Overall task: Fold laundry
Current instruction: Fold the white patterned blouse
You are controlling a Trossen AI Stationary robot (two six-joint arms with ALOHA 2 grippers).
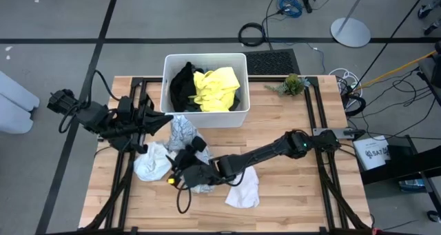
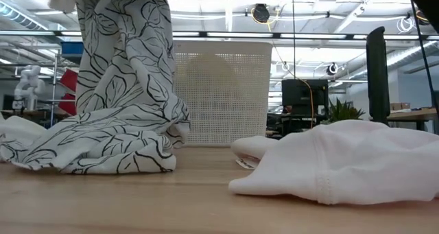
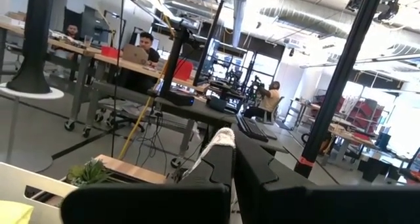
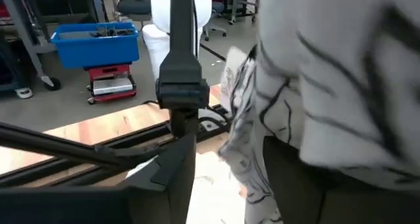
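Note:
A grey-white garment with a dark leaf-line pattern (image 2: pixel 123 69) hangs from my left gripper (image 1: pixel 167 123), which is shut on its top. Its lower part lies bunched on the table (image 2: pixel 89 148). My right gripper (image 4: pixel 223 184) reaches level from the table's right and stands open at the hanging cloth (image 4: pixel 315 86), whose edge falls between its fingers. A pale cloth (image 1: pixel 151 162) and a white cloth (image 1: pixel 242 190) lie on the table. Black (image 1: pixel 182 83) and bright yellow (image 1: pixel 217 89) garments sit in the tub. My left gripper pinches the top of the patterned garment (image 3: pixel 223 140) between its two fingers; a small tuft shows beyond the fingertips. The fingers point about level. The garment hangs below them, its lower end resting on the table. My right gripper: the patterned cloth drapes close over one finger (image 4: pixel 295 178); whether it touches I cannot tell.
The white plastic tub (image 1: pixel 204 114) stands at the table's far middle. A small green plant (image 1: pixel 293 83) sits at the far right corner. Black frame rails (image 1: pixel 313 111) run along both sides of the wooden table (image 1: pixel 289 193).

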